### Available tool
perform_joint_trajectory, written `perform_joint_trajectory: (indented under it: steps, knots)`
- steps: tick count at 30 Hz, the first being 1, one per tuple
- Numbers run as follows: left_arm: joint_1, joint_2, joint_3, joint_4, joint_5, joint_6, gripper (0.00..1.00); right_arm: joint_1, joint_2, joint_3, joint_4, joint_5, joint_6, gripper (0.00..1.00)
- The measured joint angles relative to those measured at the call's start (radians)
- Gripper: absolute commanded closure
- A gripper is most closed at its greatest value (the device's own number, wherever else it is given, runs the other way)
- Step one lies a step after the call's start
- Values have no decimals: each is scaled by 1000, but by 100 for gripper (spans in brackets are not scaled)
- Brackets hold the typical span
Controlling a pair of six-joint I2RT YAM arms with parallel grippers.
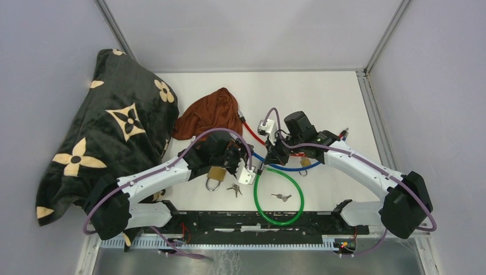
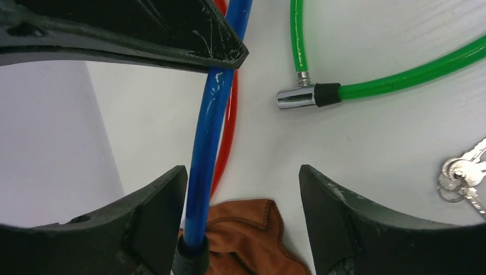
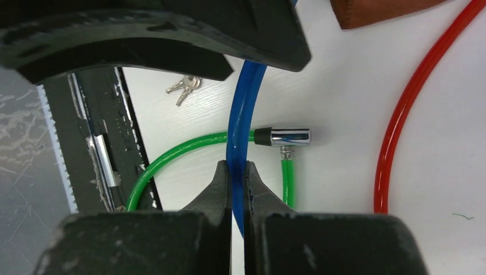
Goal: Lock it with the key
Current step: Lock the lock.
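A blue cable lock (image 1: 292, 168) runs between both grippers at the table's middle. My right gripper (image 3: 236, 166) is shut on the blue cable (image 3: 240, 126), which is pinched between its fingertips; from above this gripper (image 1: 274, 153) sits just right of the left one. My left gripper (image 2: 242, 172) stands open around the same blue cable (image 2: 206, 143), which passes close to its left finger (image 2: 155, 223) and ends in a black collar (image 2: 192, 258). One key bunch (image 1: 234, 189) lies by a brass padlock (image 1: 215, 175); another key bunch (image 1: 281, 197) lies inside the green loop.
A green cable loop (image 1: 281, 197) with a chrome end (image 2: 295, 97) lies near the front rail (image 1: 258, 220). A red cable (image 1: 252, 133) and an orange-brown cloth (image 1: 209, 114) lie behind. A dark flowered blanket (image 1: 109, 132) fills the left side. A second brass padlock (image 1: 305, 162) sits under the right arm.
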Motion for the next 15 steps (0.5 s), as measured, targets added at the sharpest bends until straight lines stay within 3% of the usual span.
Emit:
perform_joint_trajectory:
  steps: [5, 7, 8, 9, 10, 11, 13, 15]
  knots:
    - [-26, 25, 1, 45, -57, 48, 53, 25, -39, -19, 6, -39, 2, 100]
    - [-37, 31, 1, 66, -70, 48, 71, 34, -42, -19, 8, -47, 1, 100]
    - [-43, 34, 1, 77, -77, 48, 87, 37, -42, -19, 9, -50, 1, 100]
    - [-50, 36, 1, 93, -89, 48, 96, 39, -42, -19, 10, -55, 0, 100]
    - [-56, 38, 1, 105, -95, 48, 98, 41, -42, -19, 10, -57, 0, 98]
    - [-60, 38, 0, 107, -104, 47, 98, 41, -44, -19, 10, -54, -1, 87]
    - [-65, 38, -2, 126, -121, 34, 98, 40, -51, -19, 11, -36, 0, 51]
    - [-67, 37, -3, 162, -143, -25, 98, 40, -71, -19, 24, 7, 1, 31]
